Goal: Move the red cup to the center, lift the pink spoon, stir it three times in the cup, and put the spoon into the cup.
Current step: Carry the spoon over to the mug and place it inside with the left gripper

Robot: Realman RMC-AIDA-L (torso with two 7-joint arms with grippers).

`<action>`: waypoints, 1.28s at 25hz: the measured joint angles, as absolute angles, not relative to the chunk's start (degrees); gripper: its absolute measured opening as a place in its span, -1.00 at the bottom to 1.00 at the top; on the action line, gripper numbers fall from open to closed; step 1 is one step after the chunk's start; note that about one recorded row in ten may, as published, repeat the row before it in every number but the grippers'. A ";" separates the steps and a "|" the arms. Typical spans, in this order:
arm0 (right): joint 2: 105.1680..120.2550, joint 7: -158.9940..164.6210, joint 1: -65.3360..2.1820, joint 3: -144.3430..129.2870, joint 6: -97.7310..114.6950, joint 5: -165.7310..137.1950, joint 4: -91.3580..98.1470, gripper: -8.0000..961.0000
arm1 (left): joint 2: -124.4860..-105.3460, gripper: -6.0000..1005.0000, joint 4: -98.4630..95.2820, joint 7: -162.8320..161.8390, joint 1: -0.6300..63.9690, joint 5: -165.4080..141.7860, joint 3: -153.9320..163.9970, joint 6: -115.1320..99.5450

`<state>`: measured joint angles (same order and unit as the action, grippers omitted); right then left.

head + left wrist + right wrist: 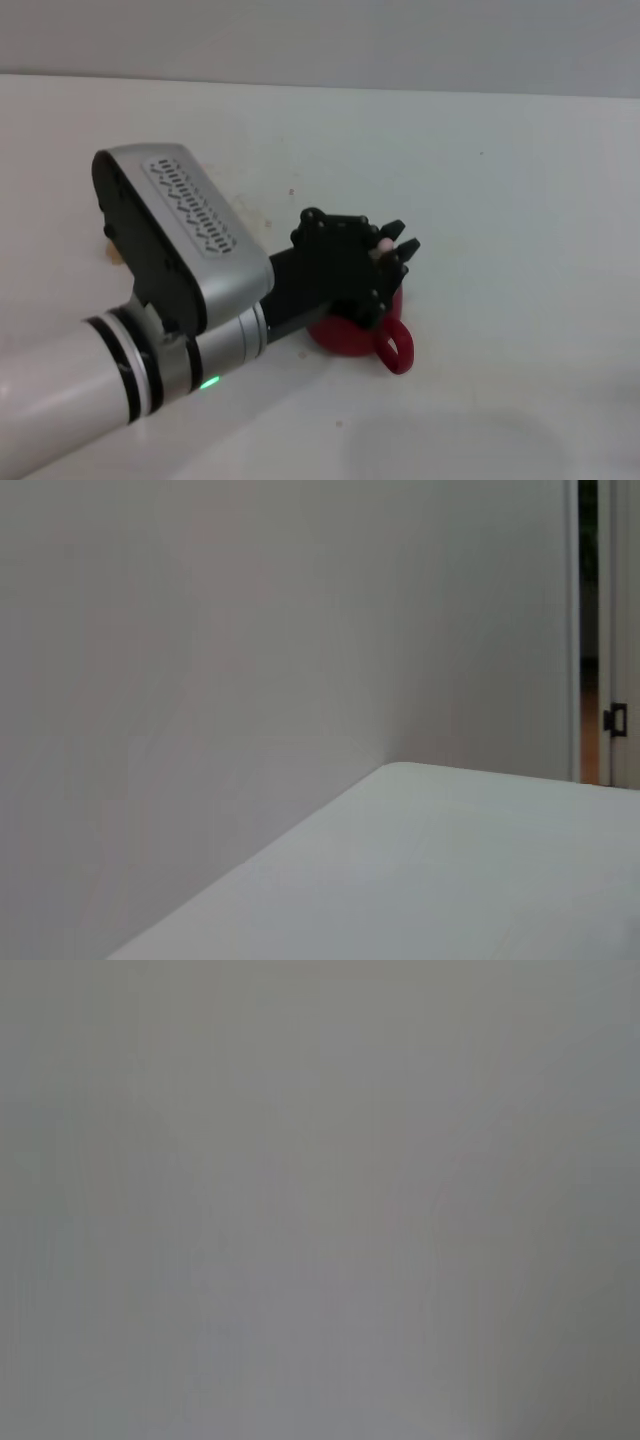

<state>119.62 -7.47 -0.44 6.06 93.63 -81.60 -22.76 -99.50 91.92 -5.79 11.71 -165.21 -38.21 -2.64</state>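
Cup point(352, 336) sits near the middle of the white desk point(520, 200), handle toward the near right. Left claw point(392, 250) hangs right over it, pinching the spoon point(383, 244), whose pink end shows between the fingers.

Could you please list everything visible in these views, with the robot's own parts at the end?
cup: one, red with a loop handle, on the table near the middle, mostly hidden under the left end effector.
spoon: one, only a pale pink tip shows, between the left end effector's fingers above the cup.
tan object: one, a sliver showing at the far-left edge behind the left arm; what it is cannot be told.
table: one, white, under everything.
wall: one, pale grey, behind the table.
door: one, white, seen far off in the left wrist view.
left end effector: one, black, on the silver-and-white arm, over the cup, shut on the spoon.
right end effector: not in view.
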 joint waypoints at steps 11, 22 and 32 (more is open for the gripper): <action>119.62 -7.47 -0.56 6.06 93.63 -81.60 -22.85 -0.98 | -97.49 -0.70 94.53 -4.94 6.02 -165.46 -39.86 -0.13; 119.62 -7.47 -0.18 6.07 93.71 -81.68 -22.76 -0.98 | -99.86 -0.70 91.90 -2.04 6.51 -165.44 -43.31 1.42; 119.62 -7.47 -0.08 6.07 93.78 -81.74 -22.69 -0.98 | -102.59 -0.70 92.61 -0.25 6.68 -165.51 -43.15 0.79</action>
<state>119.62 -7.47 -0.08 6.07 93.78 -81.74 -22.69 -102.59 92.61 -0.25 6.68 -165.51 -43.15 0.80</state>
